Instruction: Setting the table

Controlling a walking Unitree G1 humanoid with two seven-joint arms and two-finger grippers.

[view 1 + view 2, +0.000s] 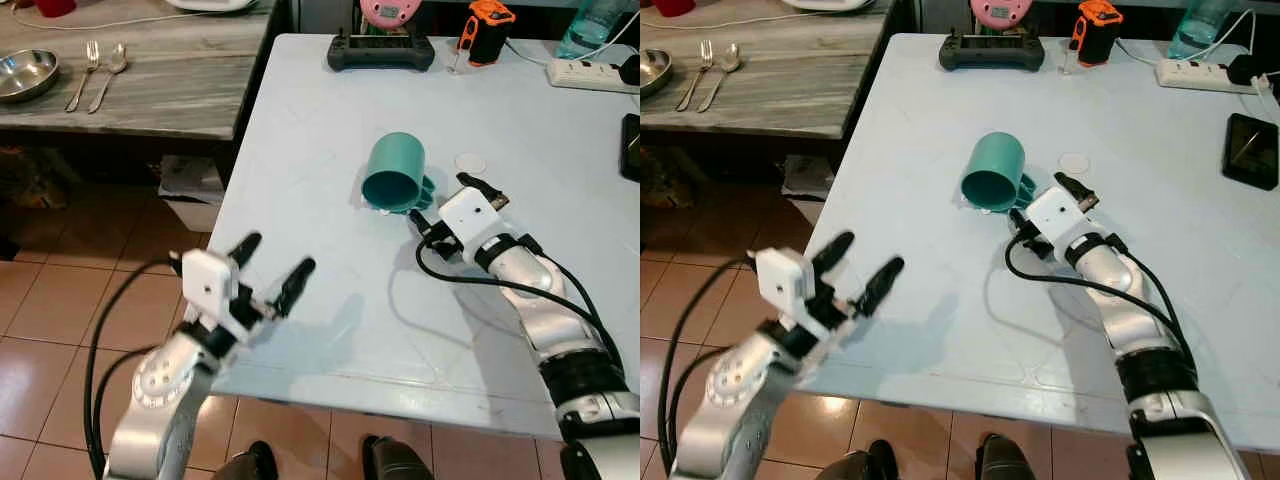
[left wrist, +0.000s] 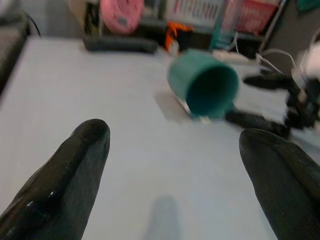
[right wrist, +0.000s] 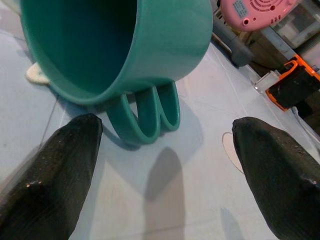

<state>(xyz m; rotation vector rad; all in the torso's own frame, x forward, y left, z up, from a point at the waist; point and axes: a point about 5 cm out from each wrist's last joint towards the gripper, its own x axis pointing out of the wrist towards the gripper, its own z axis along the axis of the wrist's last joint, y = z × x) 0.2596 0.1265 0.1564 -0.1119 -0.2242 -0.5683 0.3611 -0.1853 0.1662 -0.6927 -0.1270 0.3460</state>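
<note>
Teal plastic, the mug (image 1: 395, 175) lay on its side near the middle of the pale blue table (image 1: 300, 130), its open mouth turned toward the robot and its looped handle (image 3: 150, 112) resting against the tabletop on the robot's right side. The right gripper (image 3: 165, 175) hovered just beside that handle with its two black fingers (image 3: 50, 170) spread wide, one on each side of the loops and gripping nothing; whether a fingertip touched the mug could not be told. A black cable (image 1: 450, 275) curled above the table beside the right wrist. A small white disc (image 1: 470, 162) lay on the table just beyond the gripper.

The left gripper (image 1: 270, 270) hung over the near left corner of the table, well apart from the mug, fingers (image 2: 65, 175) open and empty.

Along the far edge of the table stood a black controller (image 1: 381, 52), a pink round gadget (image 1: 384, 12), an orange and black device (image 1: 486, 30), and a white power strip (image 1: 592, 74). A dark phone (image 1: 1251, 150) lay toward the right edge.

To the left, a separate grey wooden table (image 1: 170, 90) carried a steel bowl (image 1: 25, 72), a fork (image 1: 84, 72) and a spoon (image 1: 108, 72), side by side. Reddish floor tiles (image 1: 50, 340) showed below.
</note>
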